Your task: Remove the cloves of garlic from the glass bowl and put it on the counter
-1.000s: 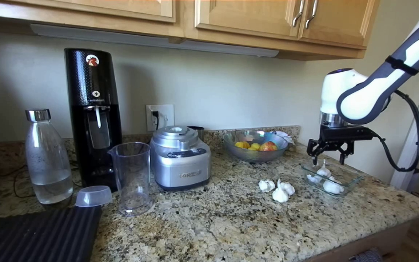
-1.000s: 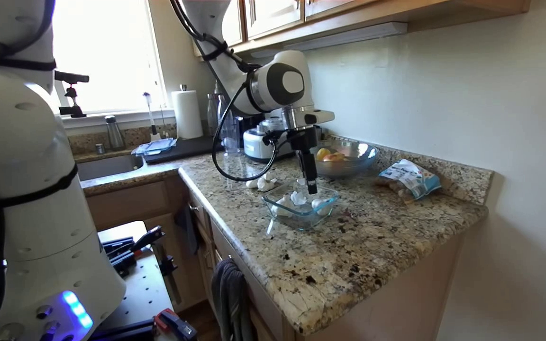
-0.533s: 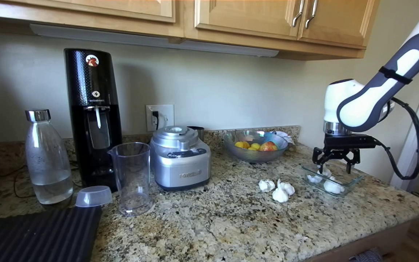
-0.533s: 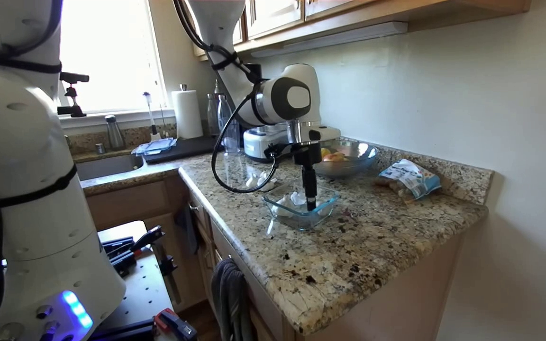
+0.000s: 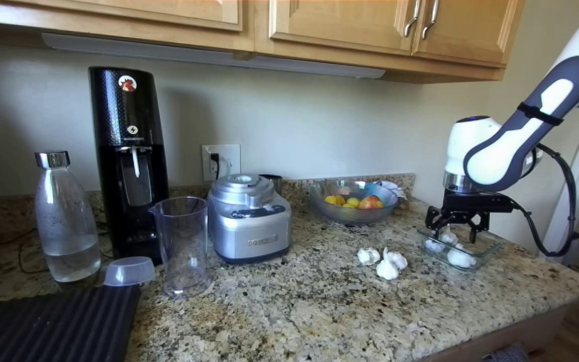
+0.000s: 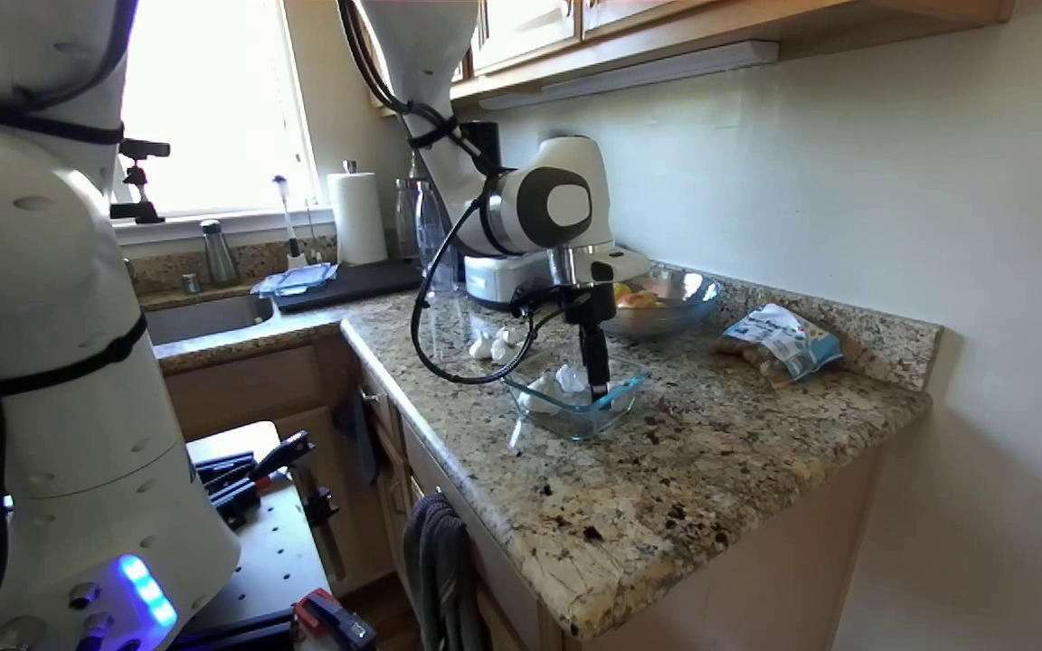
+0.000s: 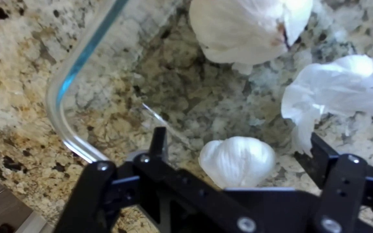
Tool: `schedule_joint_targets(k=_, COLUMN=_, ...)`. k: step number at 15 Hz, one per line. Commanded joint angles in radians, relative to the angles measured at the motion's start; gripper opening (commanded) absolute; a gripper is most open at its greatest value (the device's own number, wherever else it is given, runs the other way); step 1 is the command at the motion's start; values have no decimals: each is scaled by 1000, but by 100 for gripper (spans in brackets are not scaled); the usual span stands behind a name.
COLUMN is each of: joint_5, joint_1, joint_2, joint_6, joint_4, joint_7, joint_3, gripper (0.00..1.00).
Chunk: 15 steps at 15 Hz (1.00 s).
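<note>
The small clear glass bowl stands on the speckled granite counter, also in an exterior view. It holds a whitish garlic piece between my fingers, a larger garlic piece farther off, and a papery skin-like piece. My gripper is open, pointing down, with its fingertips inside the bowl. In the wrist view its fingers stand on both sides of the nearer garlic with gaps; the right finger is close to the papery piece. Several more garlic pieces lie on the counter beside the bowl.
A large glass fruit bowl stands behind. A silver food processor, clear pitcher and black drink machine stand along the wall. A blue-and-white bag lies by the backsplash. The counter edge runs close to the bowl.
My gripper has come down into the glass bowl, then shifted slightly toward the fruit bowl side. Its fingers stay open. The garlic on the counter has not moved.
</note>
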Motion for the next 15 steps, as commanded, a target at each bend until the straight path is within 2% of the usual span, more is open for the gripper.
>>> schedule_joint_targets(k=1, joint_5=1, joint_1=6, joint_2=-3, joint_6=75, joint_4=-29, joint_7=-48, joint_3=-12, gripper=100)
schedule_joint_targets(k=6, joint_5=-55, joint_1=29, joint_2=15, joint_6=173, joint_4=-51, joint_7=-136, joint_3=-46, gripper=100)
schedule_joint_targets(k=8, joint_5=-72, joint_1=38, joint_2=23, joint_6=212, joint_4=-59, joint_7=-173, joint_3=-65, gripper=89)
schedule_joint_targets(k=9, joint_5=-73, joint_1=43, joint_2=29, joint_6=232, joint_4=-62, joint_7=-188, joint_3=-74, gripper=88)
schedule_joint_targets(k=11, joint_5=-55, joint_1=46, joint_2=36, joint_6=271, joint_4=-69, joint_7=-233, joint_3=-83, gripper=74)
schedule_joint_targets(k=13, joint_5=-39, joint_1=51, joint_2=46, joint_6=294, joint_4=-74, joint_7=-275, joint_3=-93, gripper=52)
schedule_joint_targets(k=15, joint_5=-19, joint_1=56, joint_2=60, joint_6=321, joint_4=-79, joint_7=-313, joint_3=-98, gripper=39)
